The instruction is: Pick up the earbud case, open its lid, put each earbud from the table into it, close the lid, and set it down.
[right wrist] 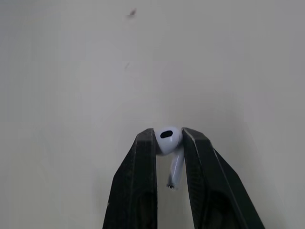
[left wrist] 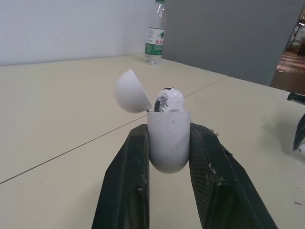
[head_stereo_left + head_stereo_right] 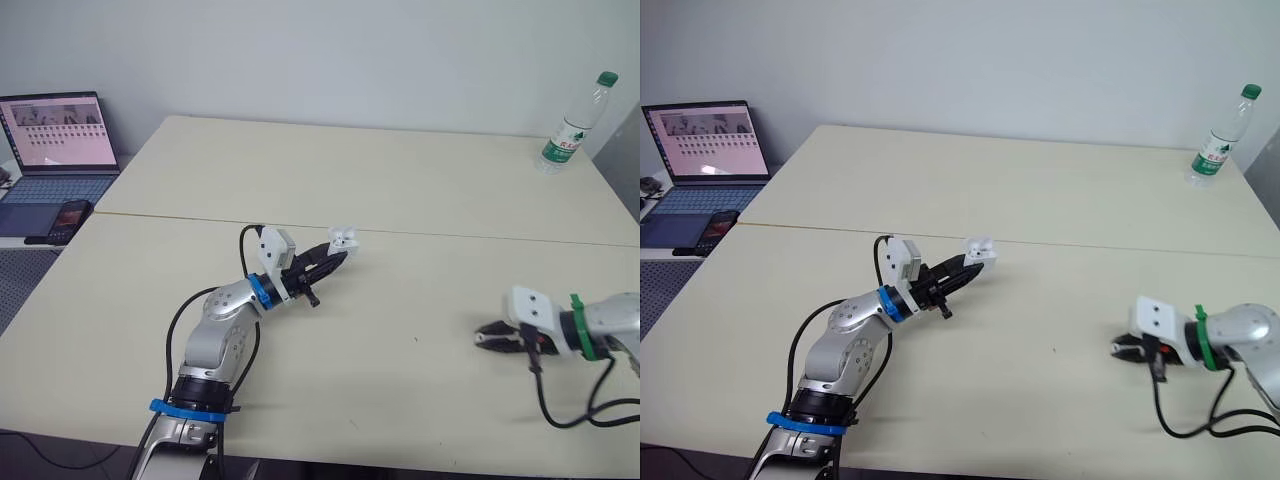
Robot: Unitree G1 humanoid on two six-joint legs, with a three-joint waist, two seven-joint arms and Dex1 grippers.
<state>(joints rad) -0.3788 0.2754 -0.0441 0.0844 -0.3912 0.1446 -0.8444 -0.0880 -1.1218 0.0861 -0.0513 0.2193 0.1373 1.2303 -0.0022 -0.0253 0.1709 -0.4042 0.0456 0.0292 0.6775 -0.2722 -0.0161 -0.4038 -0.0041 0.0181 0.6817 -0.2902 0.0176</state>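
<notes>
Left end effector (image 3: 332,257) grips the open white plastic earbud case (image 2: 167,145), one white earbud (image 2: 168,99) seated; right end effector (image 1: 168,135) clenches the second white earbud (image 1: 168,139); insertion, closing, set-down remain.

Left gripper (image 3: 974,264) grips earbud case (image 3: 980,247), seemingly open; right gripper (image 3: 1119,349) well apart.

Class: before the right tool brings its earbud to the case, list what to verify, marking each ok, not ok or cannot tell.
1. The left tool is shut on the earbud case: ok.
2. The lid is open: ok.
3. The first earbud sits in the case: ok.
4. The right tool is shut on the second earbud: ok.
5. A free slot beside the first earbud: cannot tell.
</notes>
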